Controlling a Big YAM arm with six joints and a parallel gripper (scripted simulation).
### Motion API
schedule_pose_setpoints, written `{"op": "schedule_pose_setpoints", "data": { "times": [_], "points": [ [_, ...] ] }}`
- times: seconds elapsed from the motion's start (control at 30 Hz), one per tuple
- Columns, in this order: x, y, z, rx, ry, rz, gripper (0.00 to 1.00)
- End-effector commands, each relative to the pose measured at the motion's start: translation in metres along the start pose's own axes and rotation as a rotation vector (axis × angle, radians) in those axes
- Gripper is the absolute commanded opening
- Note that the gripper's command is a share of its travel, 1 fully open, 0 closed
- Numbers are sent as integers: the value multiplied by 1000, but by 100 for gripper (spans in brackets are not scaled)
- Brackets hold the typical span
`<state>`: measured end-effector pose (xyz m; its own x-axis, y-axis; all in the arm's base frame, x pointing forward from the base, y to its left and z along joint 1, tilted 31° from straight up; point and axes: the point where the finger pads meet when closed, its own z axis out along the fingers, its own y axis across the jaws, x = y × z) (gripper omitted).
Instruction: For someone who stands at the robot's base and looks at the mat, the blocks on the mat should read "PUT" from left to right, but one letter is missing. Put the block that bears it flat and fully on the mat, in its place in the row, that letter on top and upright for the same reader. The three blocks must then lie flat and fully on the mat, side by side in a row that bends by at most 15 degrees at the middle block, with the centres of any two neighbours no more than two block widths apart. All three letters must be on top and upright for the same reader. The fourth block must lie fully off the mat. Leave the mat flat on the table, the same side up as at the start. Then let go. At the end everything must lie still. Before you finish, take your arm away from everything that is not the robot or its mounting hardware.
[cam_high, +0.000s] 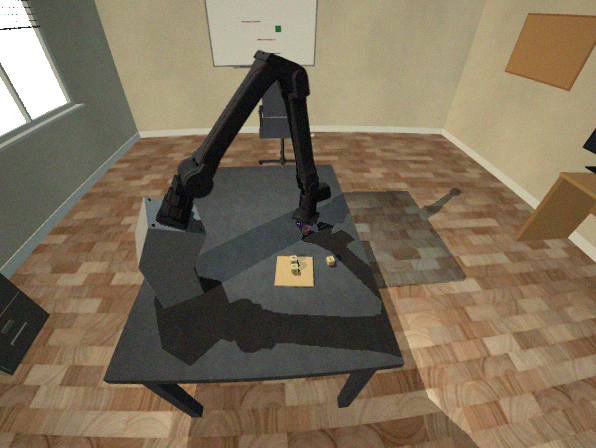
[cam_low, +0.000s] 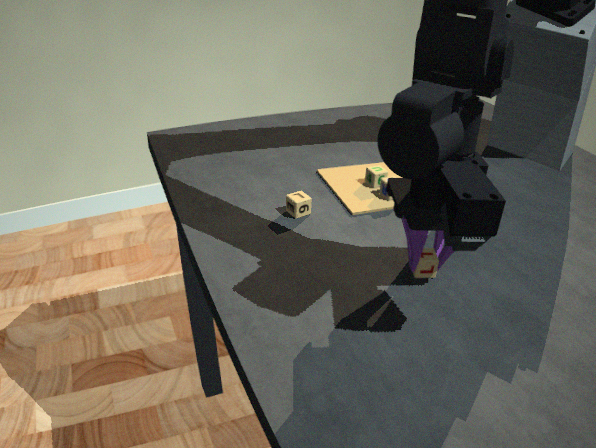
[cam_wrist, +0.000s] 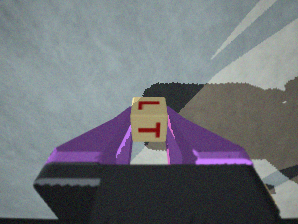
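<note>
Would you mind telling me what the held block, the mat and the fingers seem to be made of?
Block: likely light wood, pale matt faces with red painted letters. Mat: thin, flat tan sheet, perhaps cork or card. Fingers: smooth purple, probably plastic, with a slight sheen.

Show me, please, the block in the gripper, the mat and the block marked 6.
Held block (cam_wrist: 148, 121): wrist view, red-T face.
Mat (cam_high: 306, 280): top view, bare near corner.
Block marked 6 (cam_low: 303, 208): exterior view, the 6 face.

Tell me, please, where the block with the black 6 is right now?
In the exterior view, the block with the black 6 sits on the dark table, just left of the tan mat, off it.
</note>
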<state>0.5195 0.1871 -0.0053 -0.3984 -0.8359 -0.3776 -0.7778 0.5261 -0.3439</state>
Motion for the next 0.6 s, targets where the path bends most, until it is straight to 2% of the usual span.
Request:
{"op": "schedule_pose_setpoints", "data": {
  "times": [0.0,0.23,0.3,0.5,0.53,0.57],
  "points": [
    [-4,-7,-23,13,-15,-8,20],
    [-6,-3,-73,11,-17,-9,20],
    [-6,-3,-73,11,-17,-9,20],
    [-7,-1,-104,9,-19,-9,20],
    [-7,-1,-106,9,-19,-8,20],
    [-2,3,-99,-4,-2,-8,20]
  ]
}}
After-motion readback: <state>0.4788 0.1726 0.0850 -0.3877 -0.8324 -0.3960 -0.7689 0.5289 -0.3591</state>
